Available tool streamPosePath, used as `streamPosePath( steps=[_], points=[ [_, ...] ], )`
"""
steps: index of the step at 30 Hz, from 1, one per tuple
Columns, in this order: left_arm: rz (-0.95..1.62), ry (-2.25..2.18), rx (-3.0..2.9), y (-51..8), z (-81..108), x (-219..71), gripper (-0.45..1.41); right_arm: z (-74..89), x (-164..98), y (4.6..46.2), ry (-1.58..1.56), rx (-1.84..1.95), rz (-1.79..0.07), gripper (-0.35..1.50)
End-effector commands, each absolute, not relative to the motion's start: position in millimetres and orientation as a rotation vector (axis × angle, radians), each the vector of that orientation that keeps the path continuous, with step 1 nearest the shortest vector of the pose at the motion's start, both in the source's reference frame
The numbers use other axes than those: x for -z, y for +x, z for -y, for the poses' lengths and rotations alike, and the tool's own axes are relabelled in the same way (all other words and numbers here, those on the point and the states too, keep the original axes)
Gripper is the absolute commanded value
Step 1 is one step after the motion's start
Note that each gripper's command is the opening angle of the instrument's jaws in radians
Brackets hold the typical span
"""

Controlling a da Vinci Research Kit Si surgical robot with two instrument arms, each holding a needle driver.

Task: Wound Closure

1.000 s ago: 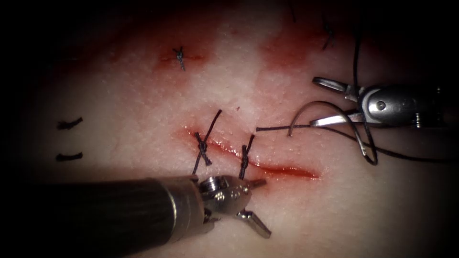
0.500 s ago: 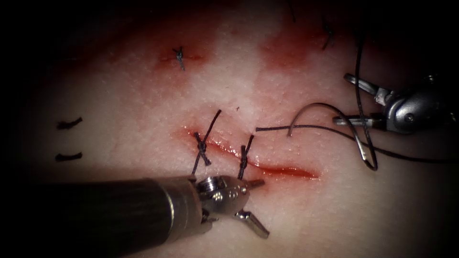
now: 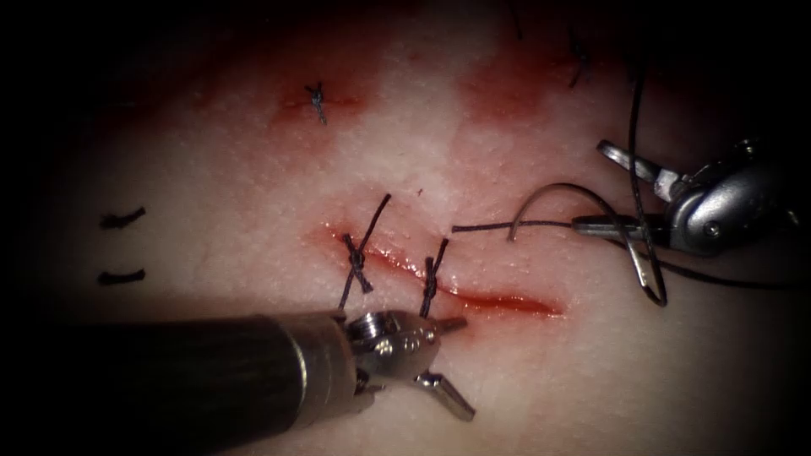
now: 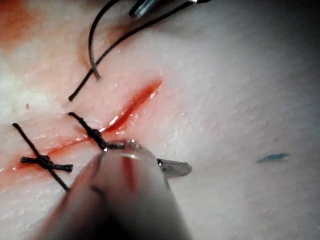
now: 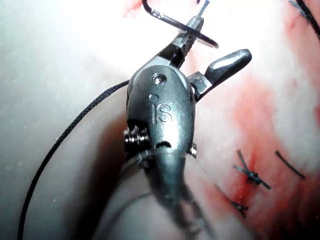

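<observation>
I've got the tissue across the endoscope view, pale w/ red fluid smeared up top and along the cut. Cut runs diagonally from upper left to lower right; its left part is crossed by two knotted stitches, right part gapes open and red.

L tool comes in from lower left on its dark shaft, sitting just below the cut near the 2nd stitch. Its jaws are spread, one tip pointing at the cut edge, the other angled down onto bare tissue. Holding nothing. Left wrist view shows the same: one jaw tip lying on tissue beside the stitch, cut running away from it.

R tool is on the right of the cut, well apart from it. Jaws spread wide, upper one angled up-left, lower one roughly level and lying under the needle's arc w/o pinching it. Right wrist view: R tool w/ one jaw under the needle, the other swung clear.

Needle lies loose on the tissue surface, right of the cut, arching from a point near the cut round to its tail end by the R tool. Not in the tissue as far as I can see.

Thread trails from the needle's tail up toward the top of the endoscope view; a separate stretch runs from a free end near the cut off to the right.

Small cut thread ends lie far left.
</observation>
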State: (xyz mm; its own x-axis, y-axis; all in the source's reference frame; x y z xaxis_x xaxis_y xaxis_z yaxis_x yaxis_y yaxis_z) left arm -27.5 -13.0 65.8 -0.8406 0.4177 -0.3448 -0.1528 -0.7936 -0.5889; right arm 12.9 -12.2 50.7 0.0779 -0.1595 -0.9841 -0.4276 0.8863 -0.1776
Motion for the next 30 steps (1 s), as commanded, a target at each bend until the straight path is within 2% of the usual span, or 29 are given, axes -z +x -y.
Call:
streamPosePath(
  steps=[1, 2, 3, 4, 5, 14, 18, 19, 20, 24, 26, 29, 30],
  points=[
    [0.808, -0.675, -2.627, -28.1, 13.5, -66.4, 0.94, 12.5, -51.1, 13.9, -0.489, -0.210, -1.498, 1.18],
    [0.807, -0.675, -2.627, -28.1, 13.5, -66.4, 0.94, 12.6, -51.0, 13.9, -0.489, -0.211, -1.498, 1.11],
    [0.807, -0.675, -2.627, -28.1, 13.5, -66.4, 0.94, 12.7, -50.9, 14.0, -0.488, -0.211, -1.498, 0.96],
    [0.808, -0.675, -2.627, -28.1, 13.5, -66.4, 0.94, 12.8, -50.9, 14.0, -0.486, -0.209, -1.497, 0.67],
    [0.807, -0.675, -2.627, -28.1, 13.5, -66.4, 0.94, 12.9, -50.8, 14.2, -0.458, -0.183, -1.485, -0.35],
    [0.808, -0.675, -2.627, -28.1, 13.5, -66.4, 0.94, 12.6, -50.9, 15.9, -0.417, -0.098, -1.373, -0.35],
    [0.808, -0.675, -2.628, -28.0, 13.5, -66.3, 0.94, 12.2, -50.7, 15.2, -0.422, -0.095, -1.357, -0.35],
    [0.808, -0.675, -2.627, -28.0, 13.5, -66.4, 0.94, 11.8, -50.6, 14.8, -0.432, -0.112, -1.348, -0.21],
    [0.807, -0.675, -2.627, -28.1, 13.6, -66.4, 0.94, 11.2, -50.6, 14.1, -0.453, -0.140, -1.345, 0.16],
    [0.810, -0.671, -2.629, -28.1, 13.7, -66.5, 0.94, 10.3, -51.1, 12.2, -0.486, -0.212, -1.296, 0.24],
    [0.809, -0.671, -2.629, -28.1, 13.7, -66.5, 0.94, 10.1, -51.4, 11.1, -0.492, -0.233, -1.275, 0.41],
    [0.809, -0.671, -2.629, -28.1, 13.7, -66.5, 0.94, 10.4, -51.7, 10.4, -0.502, -0.238, -1.276, 1.01],
    [0.809, -0.671, -2.629, -28.1, 13.7, -66.5, 0.94, 10.7, -51.8, 10.5, -0.505, -0.234, -1.281, 1.15]
  ],
)
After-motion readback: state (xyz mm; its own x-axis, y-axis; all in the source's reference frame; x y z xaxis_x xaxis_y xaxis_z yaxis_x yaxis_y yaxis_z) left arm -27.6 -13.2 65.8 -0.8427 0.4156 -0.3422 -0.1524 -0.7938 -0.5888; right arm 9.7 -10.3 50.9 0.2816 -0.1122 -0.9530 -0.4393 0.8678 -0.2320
